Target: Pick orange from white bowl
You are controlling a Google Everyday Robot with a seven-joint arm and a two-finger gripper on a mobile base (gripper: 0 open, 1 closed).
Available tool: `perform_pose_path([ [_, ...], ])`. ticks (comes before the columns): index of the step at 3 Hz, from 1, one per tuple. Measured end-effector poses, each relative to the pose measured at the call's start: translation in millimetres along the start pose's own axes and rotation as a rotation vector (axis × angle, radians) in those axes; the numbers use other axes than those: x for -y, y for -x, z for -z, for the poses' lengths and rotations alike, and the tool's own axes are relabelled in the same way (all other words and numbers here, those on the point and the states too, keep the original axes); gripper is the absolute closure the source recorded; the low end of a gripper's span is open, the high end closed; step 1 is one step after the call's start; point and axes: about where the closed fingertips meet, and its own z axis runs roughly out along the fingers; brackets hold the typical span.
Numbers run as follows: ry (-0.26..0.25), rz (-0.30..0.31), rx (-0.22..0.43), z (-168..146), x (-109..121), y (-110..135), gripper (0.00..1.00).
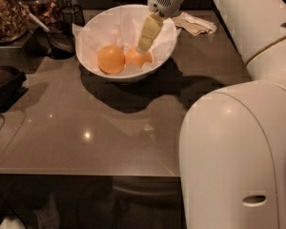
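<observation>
The white bowl (93, 30), lined with crumpled white paper, stands at the back of the grey table. Two fruits lie in it. The orange (133, 59), deeper reddish-orange and smaller, is on the right. A paler, larger fruit (110, 59) lies touching it on the left. My gripper (143, 47) reaches down into the bowl from the back right, its tip right at the top of the orange and covering part of it. It is open and does not hold the orange.
A crumpled napkin (196, 25) lies right of the bowl. A dark cup with a spoon (60, 38), a jar of brown food (7, 13) and a black object (5, 86) stand along the left. My white arm (238, 151) fills the right. The table's front edge (86, 173) is near.
</observation>
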Motion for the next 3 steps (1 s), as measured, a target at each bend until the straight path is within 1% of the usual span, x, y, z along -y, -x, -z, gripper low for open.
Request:
perform_pose_path([
  [1,0.023,0.016,-0.001,-12,-2,4,0.2],
  [2,0.033,0.013,-0.016,-22,-1,2,0.2],
  [3,0.03,-0.002,-0.047,-30,1,-4,0.22],
])
